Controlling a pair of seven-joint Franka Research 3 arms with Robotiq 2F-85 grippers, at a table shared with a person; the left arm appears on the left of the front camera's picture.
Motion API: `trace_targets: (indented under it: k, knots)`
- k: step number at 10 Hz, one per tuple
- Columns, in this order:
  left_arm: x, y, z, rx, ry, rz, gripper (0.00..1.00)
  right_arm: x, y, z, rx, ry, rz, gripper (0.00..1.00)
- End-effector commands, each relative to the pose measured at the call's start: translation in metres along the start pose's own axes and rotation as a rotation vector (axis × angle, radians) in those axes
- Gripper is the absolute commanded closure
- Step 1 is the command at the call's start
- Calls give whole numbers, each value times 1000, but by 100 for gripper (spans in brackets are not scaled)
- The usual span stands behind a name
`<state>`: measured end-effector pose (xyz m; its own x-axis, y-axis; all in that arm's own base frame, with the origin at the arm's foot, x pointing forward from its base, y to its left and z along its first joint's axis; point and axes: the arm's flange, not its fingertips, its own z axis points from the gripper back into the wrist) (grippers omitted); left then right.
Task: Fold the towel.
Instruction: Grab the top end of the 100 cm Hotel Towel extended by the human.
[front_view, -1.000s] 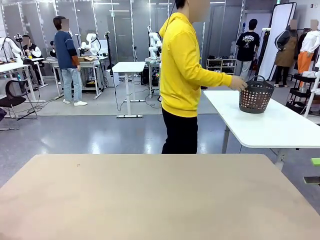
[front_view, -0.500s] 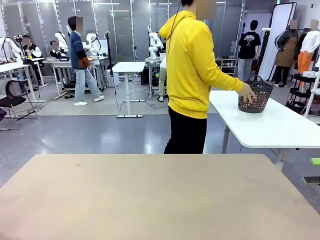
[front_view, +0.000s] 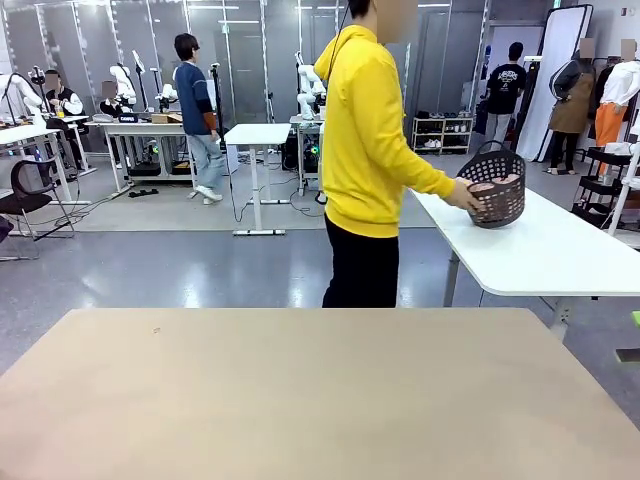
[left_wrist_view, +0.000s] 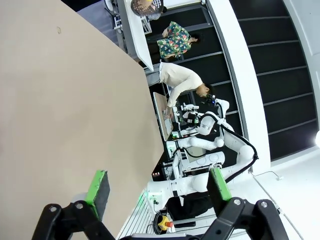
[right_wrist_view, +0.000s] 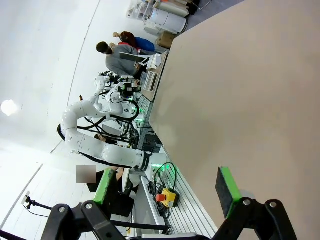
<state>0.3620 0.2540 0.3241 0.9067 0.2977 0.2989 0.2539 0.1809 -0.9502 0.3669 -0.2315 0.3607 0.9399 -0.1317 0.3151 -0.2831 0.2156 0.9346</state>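
A pale pink bundle, the towel (front_view: 487, 187), lies inside a dark woven basket (front_view: 497, 205); too small to tell its folds. A person in a yellow hoodie (front_view: 365, 130) tilts that basket with one hand (front_view: 462, 196) over a white table (front_view: 560, 255) beyond the tan tabletop (front_view: 320, 400). The left gripper (left_wrist_view: 159, 175) hangs over the tabletop's edge, its jaws spread wide and grasping nothing. The right gripper (right_wrist_view: 165, 182) has its jaws parted as well, green pads well apart.
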Motion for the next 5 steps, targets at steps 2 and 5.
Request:
trace_targets:
  k: [2,5]
  knots:
    - [8,-19,32,-50,0,18,0,1,9,33,17,-57,-17,0]
    - [12,-24,37,-78,-25,1,0,2,11,36,3,-69,-17,0]
